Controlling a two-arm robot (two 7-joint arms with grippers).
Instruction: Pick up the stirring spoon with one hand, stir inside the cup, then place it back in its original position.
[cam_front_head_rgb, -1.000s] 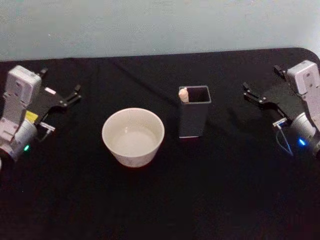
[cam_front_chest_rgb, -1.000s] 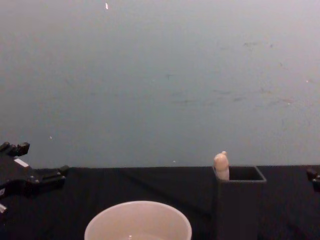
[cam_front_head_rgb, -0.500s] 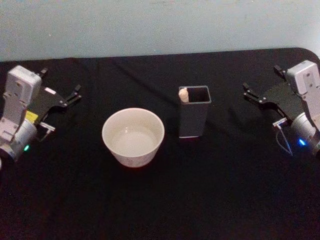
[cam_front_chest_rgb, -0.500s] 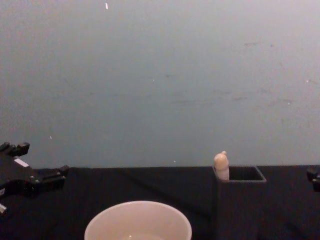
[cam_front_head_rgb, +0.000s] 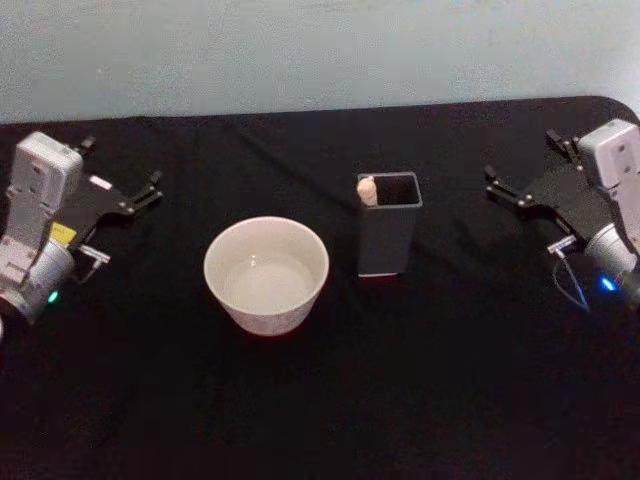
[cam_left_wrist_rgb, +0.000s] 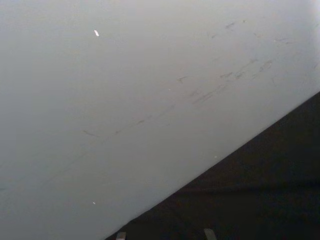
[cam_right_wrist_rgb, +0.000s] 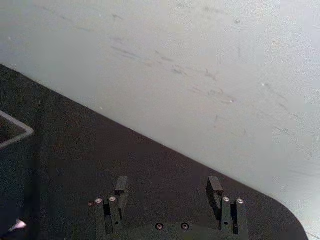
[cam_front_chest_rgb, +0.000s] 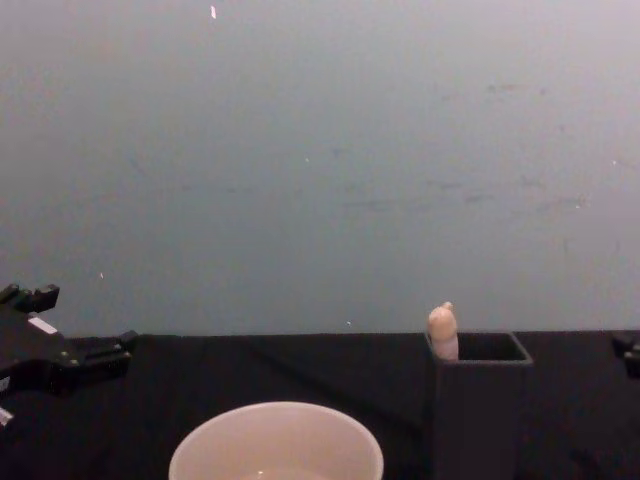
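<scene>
Shows cup (cam_front_chest_rgb: 276, 441) at lower centre, apart from holder (cam_front_chest_rgb: 480, 412) on its right; spoon (cam_front_chest_rgb: 442, 331) handle rises above holder's left corner. Places left gripper (cam_front_chest_rgb: 85, 319), fingers spread, at left edge, right gripper (cam_front_chest_rgb: 628, 353) tip at right edge.

Cup (cam_front_head_rgb: 266, 274) on the table (cam_front_head_rgb: 320, 410), a bit left of centre; holder (cam_front_head_rgb: 386, 245) just beside it on the right, slightly farther back, not touching. Stirring spoon (cam_front_head_rgb: 367, 190) stands in the holder against its left side, top sticking up over the rim. The 2 grippers flank them: left gripper (cam_front_head_rgb: 122, 162) well left of the cup, right gripper (cam_front_head_rgb: 520, 162) well right of the holder, wall (cam_front_head_rgb: 300, 50) behind the table.
</scene>
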